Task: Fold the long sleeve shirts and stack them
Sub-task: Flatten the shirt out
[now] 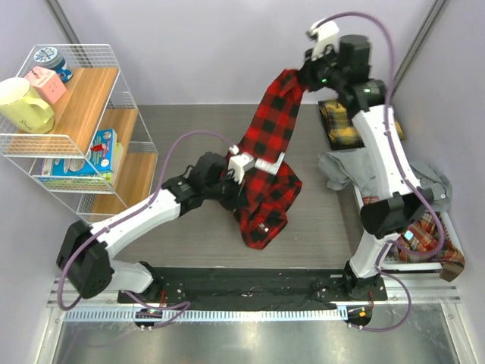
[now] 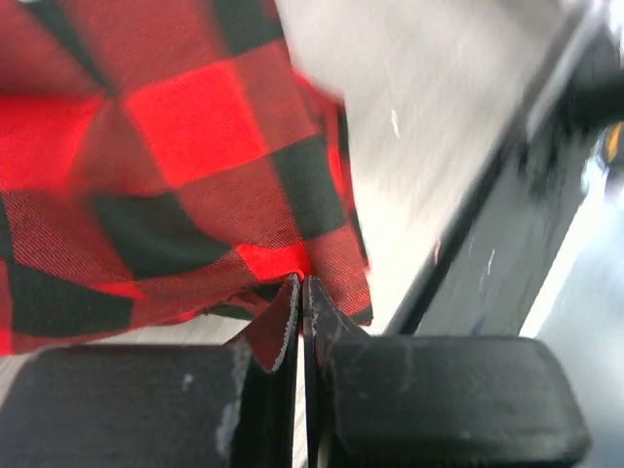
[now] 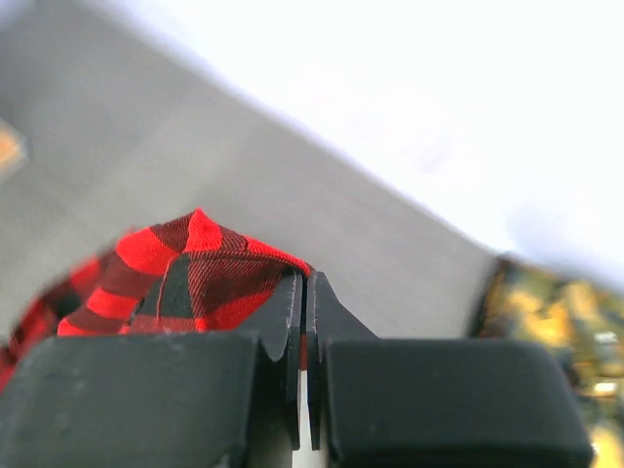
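Red-and-black check shirt (image 1: pixel 267 189): stretched between both grippers | left gripper (image 2: pixel 300 292): jaws closed, pinching the shirt's lower edge at its fingertips | right gripper (image 3: pixel 304 285): jaws closed on a raised fold; yellow-and-black plaid shirt (image 1: pixel 339 125) lies off its right finger.

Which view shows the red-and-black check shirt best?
Top external: it shows most of the red-and-black check shirt strung between the left gripper and the higher right gripper. The left wrist view shows only a broad stretch of that cloth at its own shut jaws, the right wrist view a small pinched patch.
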`<control>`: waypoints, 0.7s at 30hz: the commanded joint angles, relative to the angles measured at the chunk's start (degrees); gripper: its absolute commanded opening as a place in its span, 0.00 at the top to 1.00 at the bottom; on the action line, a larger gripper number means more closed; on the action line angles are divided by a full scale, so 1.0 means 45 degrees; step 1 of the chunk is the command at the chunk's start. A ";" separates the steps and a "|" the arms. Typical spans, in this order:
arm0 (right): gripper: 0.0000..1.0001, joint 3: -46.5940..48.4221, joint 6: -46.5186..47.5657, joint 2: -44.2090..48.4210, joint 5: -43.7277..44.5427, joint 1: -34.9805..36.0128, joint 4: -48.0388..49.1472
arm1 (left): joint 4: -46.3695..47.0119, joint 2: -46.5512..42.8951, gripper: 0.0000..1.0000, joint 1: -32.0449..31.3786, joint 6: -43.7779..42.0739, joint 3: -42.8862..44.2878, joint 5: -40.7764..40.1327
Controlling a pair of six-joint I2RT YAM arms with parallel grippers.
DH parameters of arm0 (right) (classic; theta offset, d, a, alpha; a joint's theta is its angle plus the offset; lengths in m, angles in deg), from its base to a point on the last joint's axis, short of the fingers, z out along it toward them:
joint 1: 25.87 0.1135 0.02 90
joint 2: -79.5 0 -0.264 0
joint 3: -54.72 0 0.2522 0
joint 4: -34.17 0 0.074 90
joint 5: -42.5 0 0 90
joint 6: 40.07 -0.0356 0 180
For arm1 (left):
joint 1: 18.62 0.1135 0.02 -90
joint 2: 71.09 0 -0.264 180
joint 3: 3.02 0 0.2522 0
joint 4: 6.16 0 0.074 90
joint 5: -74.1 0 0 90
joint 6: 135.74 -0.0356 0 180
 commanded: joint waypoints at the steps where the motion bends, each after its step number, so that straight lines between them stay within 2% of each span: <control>1: 0.99 0.0758 -0.1237 0.2086 -0.0965 -0.0833 0.1609 | 0.3318 0.2362 1.00 0.0015 0.3887 0.2687 -0.3116; 3: 0.99 -0.0116 -0.1336 0.2576 -0.1393 -0.0814 0.1610 | 0.3750 0.3578 1.00 0.0231 0.5218 0.4230 -0.3449; 4: 0.99 -0.0567 -0.1394 0.2888 -0.1570 -0.0833 0.1668 | 0.3985 0.4861 0.94 0.0367 0.5454 0.4738 -0.3160; 5: 0.99 -0.1055 -0.1433 0.3471 -0.1765 -0.0853 0.1649 | 0.3891 0.5318 0.87 0.0891 0.5669 0.5381 -0.2519; 6: 0.99 -0.2142 -0.1472 0.3825 -0.1999 -0.0834 0.1591 | 0.3928 0.5632 0.73 0.1225 0.6154 0.5967 -0.1237; 7: 0.99 -0.2753 -0.1530 0.4158 -0.2524 -0.0834 0.1571 | 0.4064 0.5616 0.66 0.1595 0.6178 0.5954 0.0922; 8: 0.99 -0.3320 -0.1531 0.4838 -0.2973 -0.0795 0.1532 | 0.3853 0.5229 0.61 0.2121 0.5908 0.5722 0.1775; 9: 0.99 -0.4447 -0.1782 0.5134 -0.3191 -0.0582 0.1551 | 0.3560 0.4781 0.57 0.2494 0.5093 0.4675 0.2345; 11: 0.99 -0.5353 -0.2057 0.5565 -0.4069 -0.0036 0.1609 | 0.2608 0.2973 0.53 0.3275 0.4093 0.3421 0.3108; 12: 0.99 -0.6072 -0.2542 0.5799 -0.4246 0.0335 0.1764 | 0.2253 0.2457 0.50 0.4362 0.3702 0.2738 0.3189; 13: 0.99 -0.6466 -0.3030 0.5937 -0.4538 0.1189 0.1979 | 0.1901 0.1911 0.48 0.4837 0.2712 0.1938 0.3248; 15: 0.99 -0.7924 -0.4567 0.6307 -0.5747 0.2033 0.2951 | 0.0383 0.0970 0.45 0.6103 0.1672 0.1638 0.2958; 17: 0.99 -0.9081 -0.5434 0.6523 -0.6838 0.3282 0.3618 | -0.0560 0.0521 0.44 0.6636 0.0577 0.1813 0.2723; 21: 0.99 -1.1484 -0.3976 0.7090 -0.7351 0.6017 0.3153 | -0.1773 -0.0027 0.41 0.6911 -0.0481 0.2047 0.2352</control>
